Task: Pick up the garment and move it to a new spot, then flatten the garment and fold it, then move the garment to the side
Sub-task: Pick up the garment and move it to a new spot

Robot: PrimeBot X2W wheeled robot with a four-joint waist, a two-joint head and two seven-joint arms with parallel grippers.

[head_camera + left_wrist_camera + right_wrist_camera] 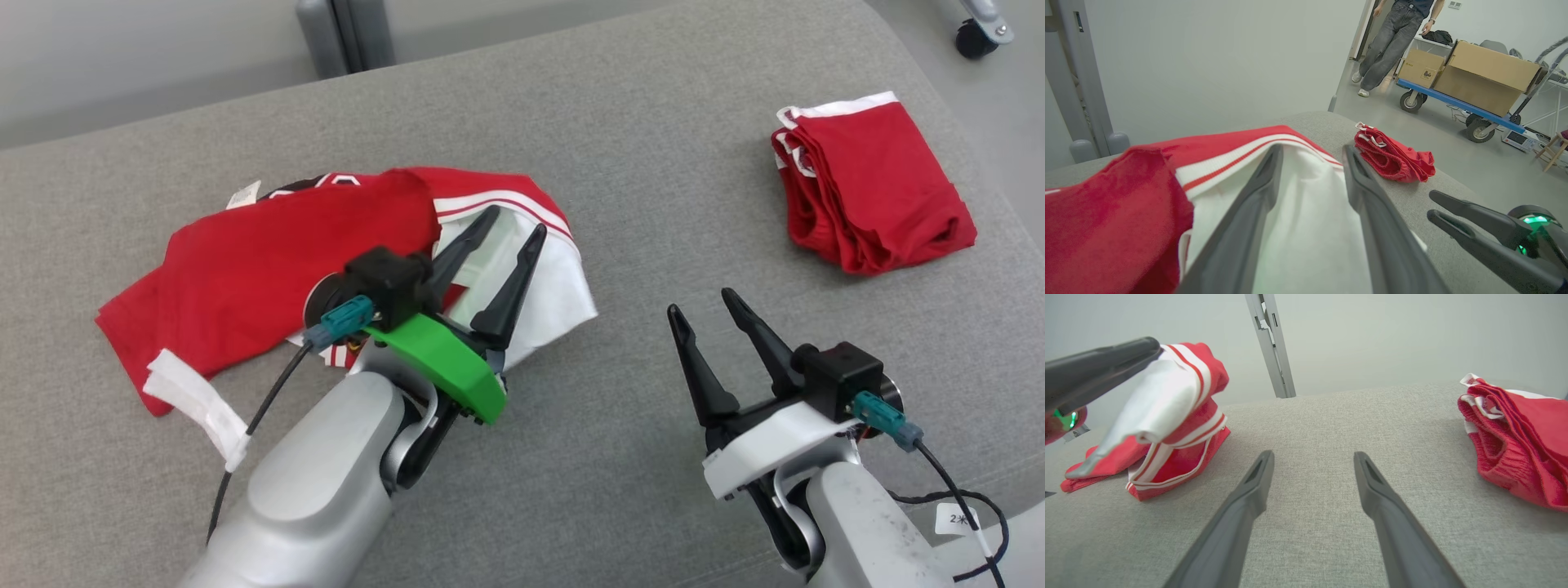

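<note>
Both claws open
The left claw [513,233] straddles the garment [245,269]; the right claw [702,306] hovers over grey surface [620,163].

Garment [269,269]: red jersey with white panels and red-and-white striped trim. It lies crumpled, not flat, on the grey padded surface [653,163], at 9 o'clock from the head view's centre. Red bulk toward its 9 o'clock, white panel at its 3 o'clock, raised in a fold. Plain red at its 7 o'clock corner.
</note>
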